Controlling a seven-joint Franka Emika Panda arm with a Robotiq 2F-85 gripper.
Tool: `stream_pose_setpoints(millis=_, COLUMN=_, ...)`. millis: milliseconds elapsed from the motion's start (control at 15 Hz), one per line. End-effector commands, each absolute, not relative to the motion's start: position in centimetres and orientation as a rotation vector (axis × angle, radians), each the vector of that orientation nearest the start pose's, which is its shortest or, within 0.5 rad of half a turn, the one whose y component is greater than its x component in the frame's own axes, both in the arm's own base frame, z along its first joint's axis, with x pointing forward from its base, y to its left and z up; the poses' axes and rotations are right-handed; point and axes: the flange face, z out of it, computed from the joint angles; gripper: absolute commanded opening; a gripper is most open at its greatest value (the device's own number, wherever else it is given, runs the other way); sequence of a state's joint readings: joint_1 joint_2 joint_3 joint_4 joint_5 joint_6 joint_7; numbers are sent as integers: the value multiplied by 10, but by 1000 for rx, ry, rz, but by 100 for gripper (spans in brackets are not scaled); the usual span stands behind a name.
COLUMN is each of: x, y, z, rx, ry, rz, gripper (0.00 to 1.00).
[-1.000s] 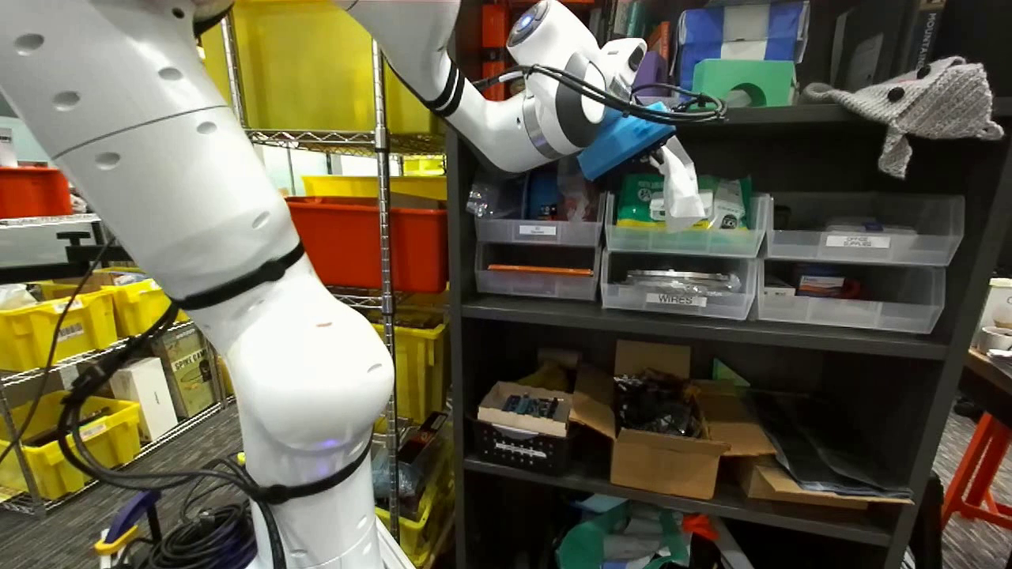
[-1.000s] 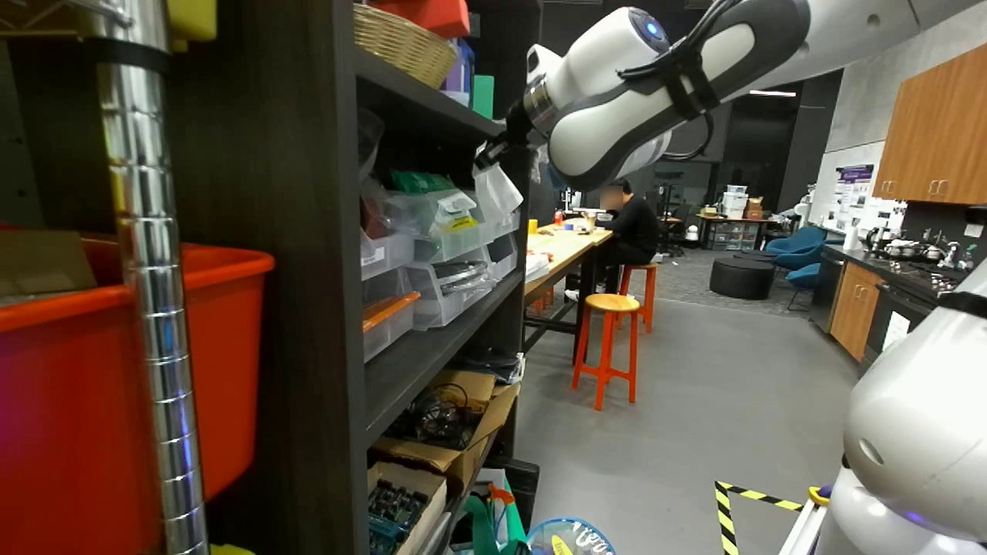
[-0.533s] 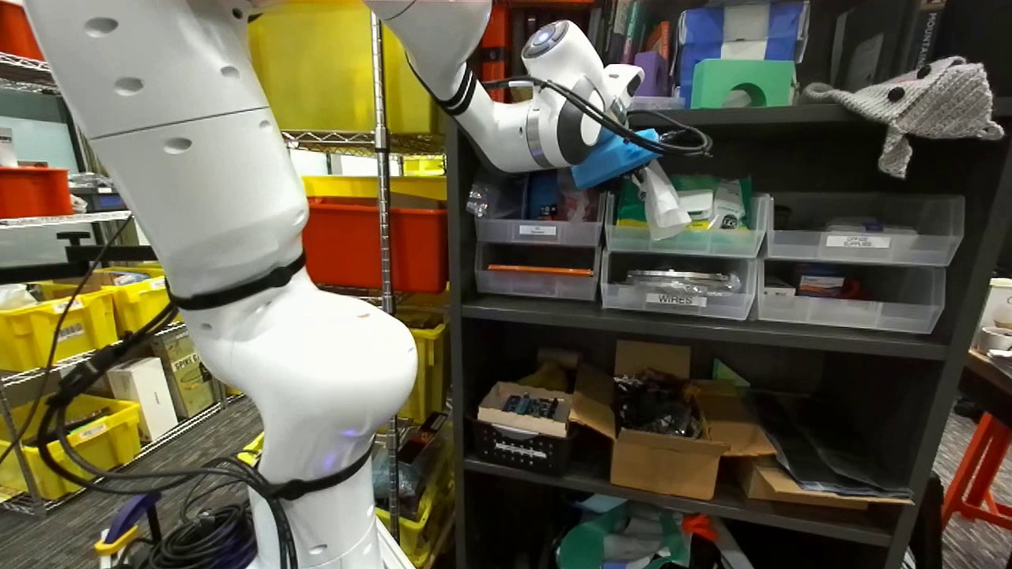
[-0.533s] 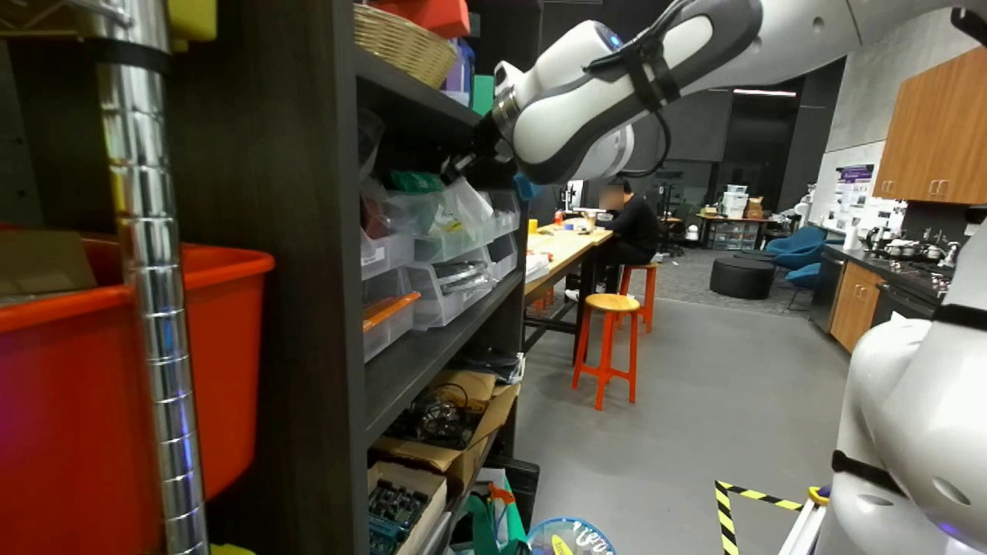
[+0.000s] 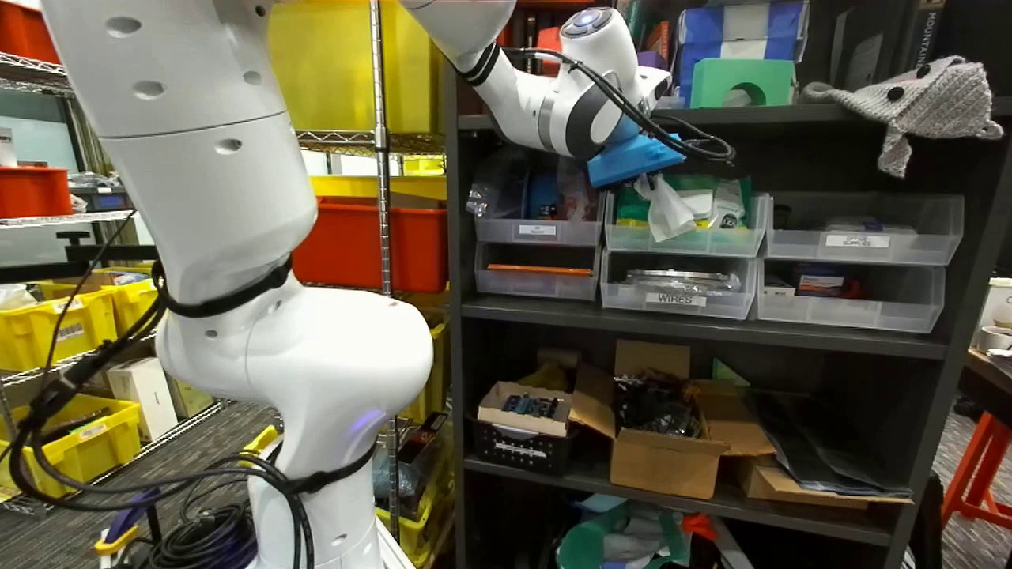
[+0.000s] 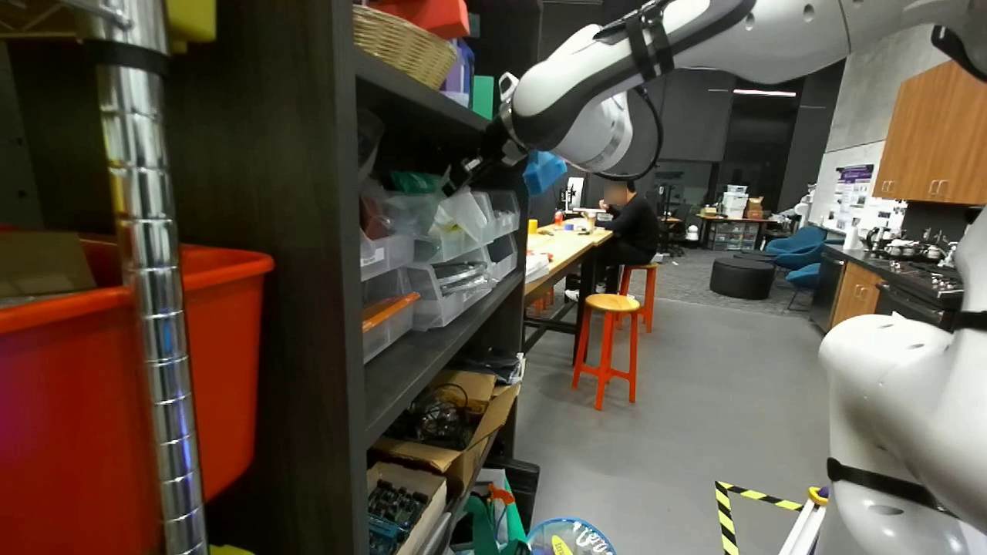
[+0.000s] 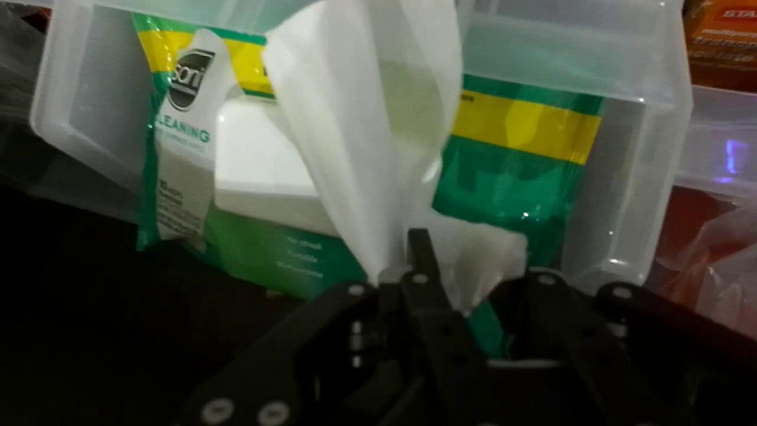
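A green-and-yellow packet of wipes (image 7: 514,177), its white lid (image 7: 266,160) showing, lies across the middle bin (image 5: 727,241) in the upper row of a dark shelf unit (image 5: 806,336). Directly beneath sits a bin marked WIRES (image 5: 731,304); just beside the middle bin, an office-supplies bin (image 5: 913,253) shares the row. The upper board (image 5: 775,116) roofs the bins, with a green block (image 5: 743,83) near its front edge and a gray knitted toy (image 5: 941,107) drooping over that edge; the middle bin's front wall rises before the packet. One shelf down, a cardboard box (image 5: 664,462) stands with its flaps spread. A white cloth (image 7: 366,142) hangs over the packet, touching a finger (image 7: 423,254) of the gripper (image 7: 467,272). The fingers stand partway apart with a gap between them; whether they keep any pinch on the cloth cannot be told. A second earlier the cloth hung higher and farther from the bins; now the gripper has come down closer to them, while the packet and the bins stay in place. In both exterior views the robot's forearm (image 5: 506,91) slants down toward the shelf unit, its wrist bent beside the upper board's front edge, a blue block (image 5: 636,160) mounted there; the gripper points downward and inward, toward the middle bin.
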State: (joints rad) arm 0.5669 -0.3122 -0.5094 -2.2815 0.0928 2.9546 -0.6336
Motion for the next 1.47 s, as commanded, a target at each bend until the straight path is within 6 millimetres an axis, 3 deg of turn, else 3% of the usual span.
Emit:
stream_pose_setpoints(millis=0, x=517, y=-24, z=589, rx=-2724, ry=-788, rz=-1442, gripper=60)
stream_pose_setpoints(millis=400, x=517, y=-50, z=591, rx=-2744, ry=-743, rz=-1434, gripper=99)
stream_pose_setpoints(millis=1400, x=508, y=-67, z=582, rx=-2793, ry=-715, rz=-1423, gripper=100)
